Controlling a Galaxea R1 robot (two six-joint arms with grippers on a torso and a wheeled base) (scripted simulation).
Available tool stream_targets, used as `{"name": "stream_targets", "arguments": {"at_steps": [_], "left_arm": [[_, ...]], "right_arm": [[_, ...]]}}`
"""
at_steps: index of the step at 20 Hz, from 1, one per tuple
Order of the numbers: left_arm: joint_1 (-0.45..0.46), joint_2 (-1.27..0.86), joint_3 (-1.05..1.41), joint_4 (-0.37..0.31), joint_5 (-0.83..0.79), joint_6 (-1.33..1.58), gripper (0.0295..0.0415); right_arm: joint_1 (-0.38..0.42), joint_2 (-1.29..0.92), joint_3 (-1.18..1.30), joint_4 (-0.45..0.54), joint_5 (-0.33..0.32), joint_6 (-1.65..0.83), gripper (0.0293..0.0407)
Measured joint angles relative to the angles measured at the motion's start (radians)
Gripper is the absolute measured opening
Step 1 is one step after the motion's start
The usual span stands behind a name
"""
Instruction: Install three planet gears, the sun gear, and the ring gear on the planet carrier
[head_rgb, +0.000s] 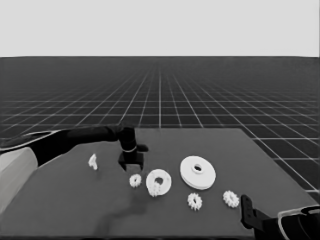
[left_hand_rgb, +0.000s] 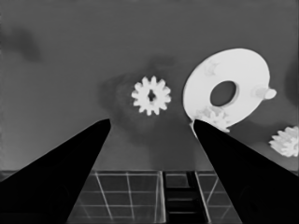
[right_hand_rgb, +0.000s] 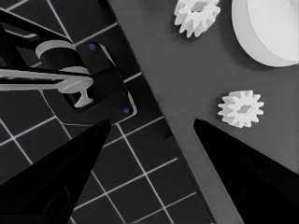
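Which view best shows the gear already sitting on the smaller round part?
The left wrist view: the seated gear lies on the smaller round part at its rim, partly behind a finger of the open left gripper. The head view shows it tiny; the right wrist view misses it.

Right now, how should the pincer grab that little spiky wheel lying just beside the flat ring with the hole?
Probably from straight above. The loose gear lies flat, apart from the smaller round part, so pinch its toothed rim on two opposite sides. The left pincer hovers over it, open, its fingers wider than the gear.

Left pincer (head_rgb: 131, 166) above a small gear (head_rgb: 135, 180)
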Motion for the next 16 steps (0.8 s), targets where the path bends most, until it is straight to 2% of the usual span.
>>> {"name": "stream_targets", "arguments": {"at_steps": [1,3,10,12,16], "left_arm": [[0.077,0.011,-0.037,0.080,-0.028,0.022,0.0385],[0.163,0.030,-0.098,0.150,-0.063,0.054,0.0385],[0.199,0.043,-0.139,0.181,-0.086,0.075,0.0385],[0.199,0.044,-0.140,0.182,-0.087,0.075,0.0314],[0.199,0.044,-0.140,0.182,-0.087,0.076,0.0313]], "right_arm": [[0.000,0.000,0.000,0.000,0.000,0.000,0.0385],[0.000,0.000,0.000,0.000,0.000,0.000,0.0385],[0.000,0.000,0.000,0.000,0.000,0.000,0.0385],[0.000,0.000,0.000,0.000,0.000,0.000,0.0385],[0.000,0.000,0.000,0.000,0.000,0.000,0.0385]]}}
